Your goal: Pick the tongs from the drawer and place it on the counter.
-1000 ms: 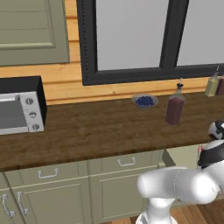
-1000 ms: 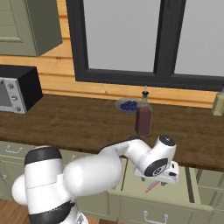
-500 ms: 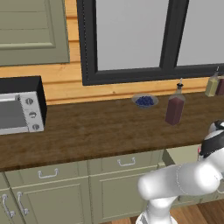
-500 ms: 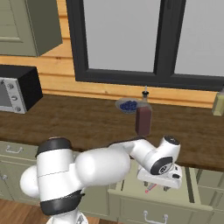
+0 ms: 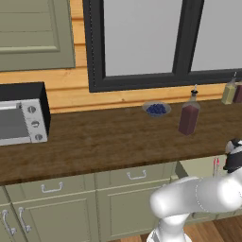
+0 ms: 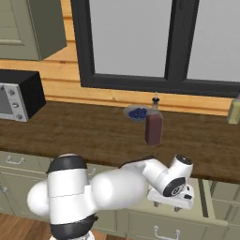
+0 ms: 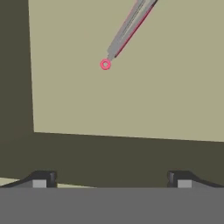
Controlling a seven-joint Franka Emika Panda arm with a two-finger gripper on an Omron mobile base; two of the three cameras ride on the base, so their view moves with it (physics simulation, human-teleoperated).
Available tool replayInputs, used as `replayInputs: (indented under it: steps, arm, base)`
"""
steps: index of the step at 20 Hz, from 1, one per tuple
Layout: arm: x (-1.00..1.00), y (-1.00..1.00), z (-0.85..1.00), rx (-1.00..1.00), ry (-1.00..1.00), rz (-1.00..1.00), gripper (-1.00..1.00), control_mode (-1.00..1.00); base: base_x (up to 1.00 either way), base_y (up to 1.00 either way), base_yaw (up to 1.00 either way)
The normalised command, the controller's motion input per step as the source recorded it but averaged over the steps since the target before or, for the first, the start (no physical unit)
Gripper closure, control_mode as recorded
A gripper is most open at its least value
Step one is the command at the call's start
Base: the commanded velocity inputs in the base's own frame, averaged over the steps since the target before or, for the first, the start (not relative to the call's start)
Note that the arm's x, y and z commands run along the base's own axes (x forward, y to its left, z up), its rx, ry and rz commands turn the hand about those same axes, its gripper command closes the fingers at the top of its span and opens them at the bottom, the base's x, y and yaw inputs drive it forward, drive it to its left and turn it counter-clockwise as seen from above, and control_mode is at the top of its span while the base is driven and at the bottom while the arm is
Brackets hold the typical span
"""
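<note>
Dark wood counter (image 5: pixel 108 137) up top, and the olive drawer (image 7: pixel 131 87) is pulled open under it. We've got the gripper (image 7: pixel 111 180) hanging over the drawer, fingers spread apart, nothing in them. The tongs (image 7: pixel 127 31) lie on the drawer floor off at 12 to 1 o'clock, long axis running 1 to 7. Plenty of bare floor around them; the nearest wall is at 9.

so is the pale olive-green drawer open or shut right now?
Open. The pale olive-green drawer is pulled out below the dark-brown wooden counter, its floor exposed with the slim pink-red tongs lying inside.
</note>
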Motion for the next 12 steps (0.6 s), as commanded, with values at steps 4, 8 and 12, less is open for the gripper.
replayInputs:
  steps: [4, 8, 12]
  arm:
    - [-0.41, 0.0, -0.22, 0.0, 0.0, 0.0, -1.0, -1.0]
    - [-0.73, 0.0, -0.07, 0.0, 0.01, 0.0, -1.0, -1.0]
    - [-0.92, 0.0, 0.0, -0.02, 0.02, -0.02, -1.0, -1.0]
  base:
    - [0.0, 0.0, 0.0]
    - [0.0, 0.0, 0.0]
    - [0.0, 0.0, 0.0]
